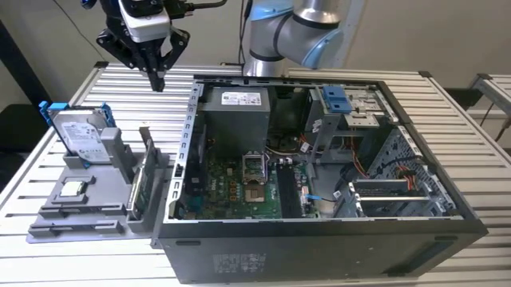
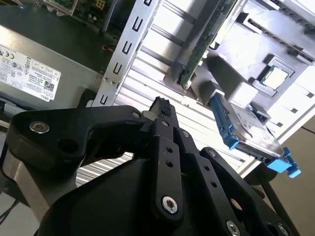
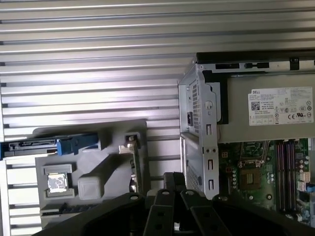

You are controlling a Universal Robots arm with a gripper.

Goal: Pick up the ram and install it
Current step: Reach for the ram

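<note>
**Gripper** [image 1: 157, 84]: black fingers drawn together to a point, nothing between them. It hangs over the slatted table [image 1: 455, 107], near the corner of the computer case [image 1: 319, 251] where the power supply [image 1: 236, 113] sits. In both wrist views the fingertips meet above the strip of table between case and holder (tips at [image 2: 161, 104] and [image 3: 173, 178]).

**Ram** [image 1: 78, 228]: a long dark strip lying lengthwise in a slot of the gray holder [image 1: 96, 209], along the holder's edge nearest the exterior camera. It is well apart from the gripper and not touched by it. In the first wrist view it shows as a thin dark line [image 3: 66, 209].

**Gray holder, other contents:**
- Hard drive in a blue frame [image 1: 80, 140], standing tilted at the far end.
- Square processor chip [image 1: 73, 189], lying flat (metal lid up).
- Green circuit card [image 1: 137, 185], upright on edge on the side next to the case.

**Computer case:** side panel off, interior open upward, on the exterior view's right of the holder. The green motherboard [image 1: 239, 191] lies inside, below the power supply.
</note>
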